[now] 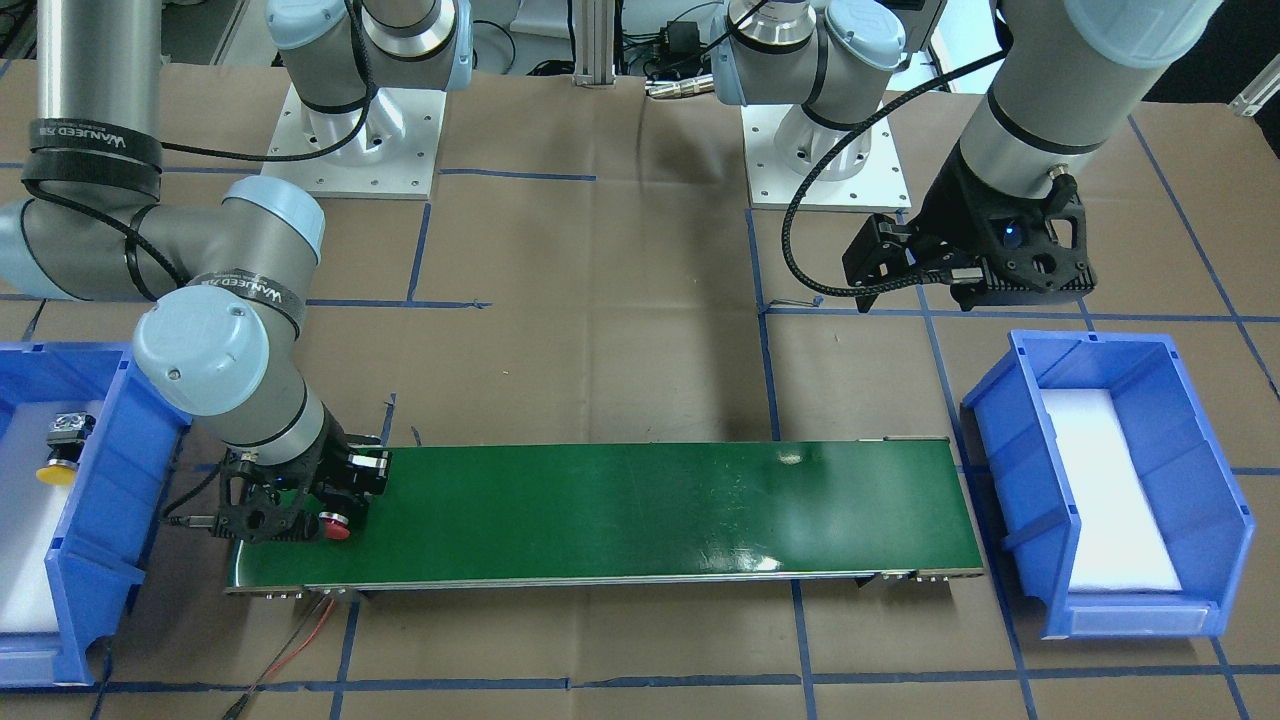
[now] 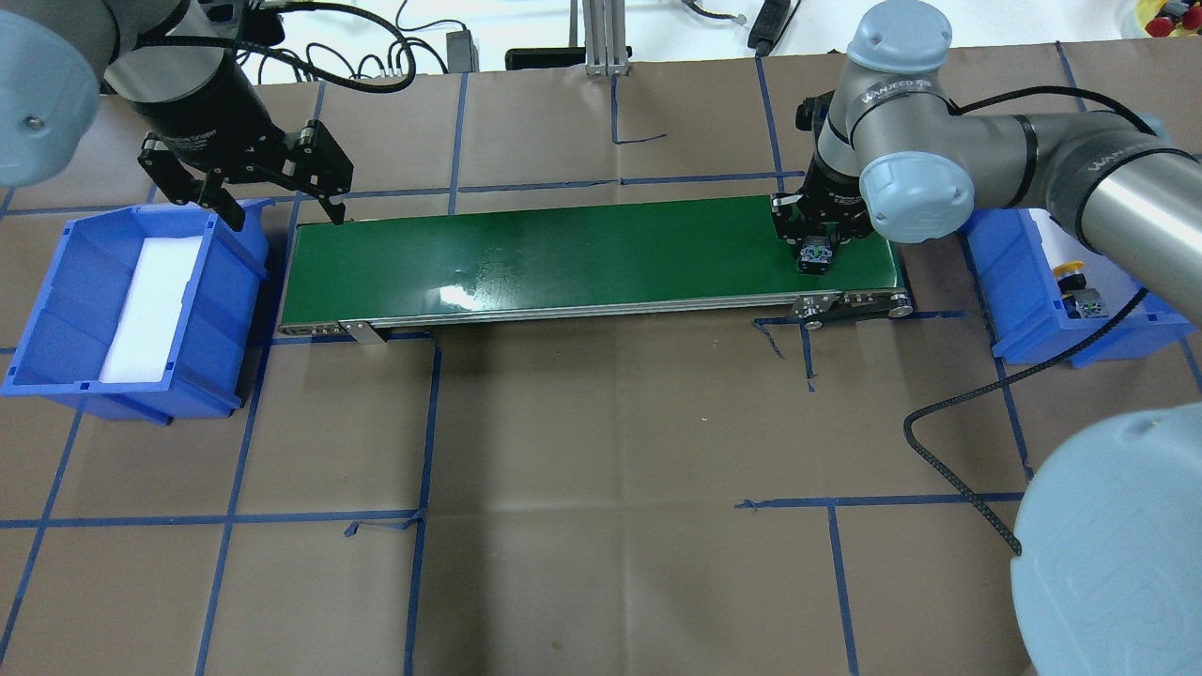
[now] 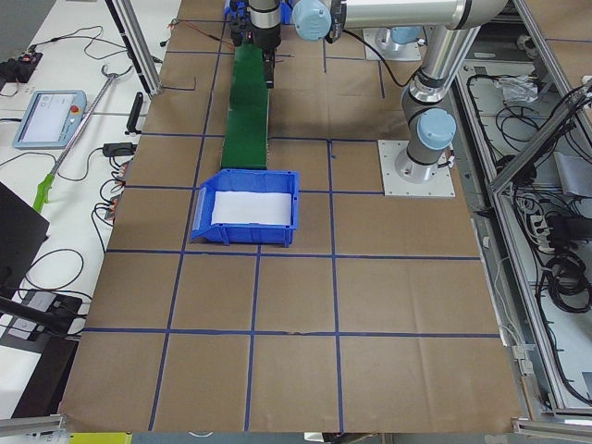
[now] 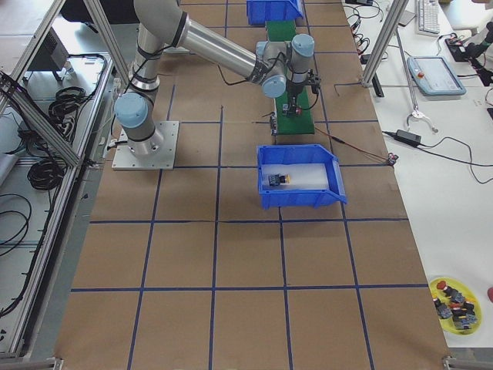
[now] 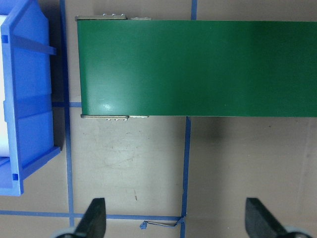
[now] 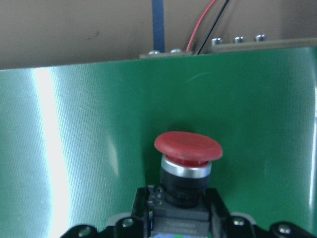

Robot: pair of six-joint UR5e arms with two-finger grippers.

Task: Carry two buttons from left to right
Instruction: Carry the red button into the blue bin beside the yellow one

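One fixed camera looks down on the table from behind the robot, another faces it; both hold the whole green belt. Two end cameras view it lengthwise from afar. The left wrist camera looks down past the left tool at the belt's end; the right one sits close behind the red button, which is between the right tool's fingers.

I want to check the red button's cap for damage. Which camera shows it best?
The right wrist-mounted view: the red button is close, cap and metal collar sharp. The front-facing view shows only a small red cap beside the right gripper; overhead shows just its rear block; the rest show it tiny or not at all.
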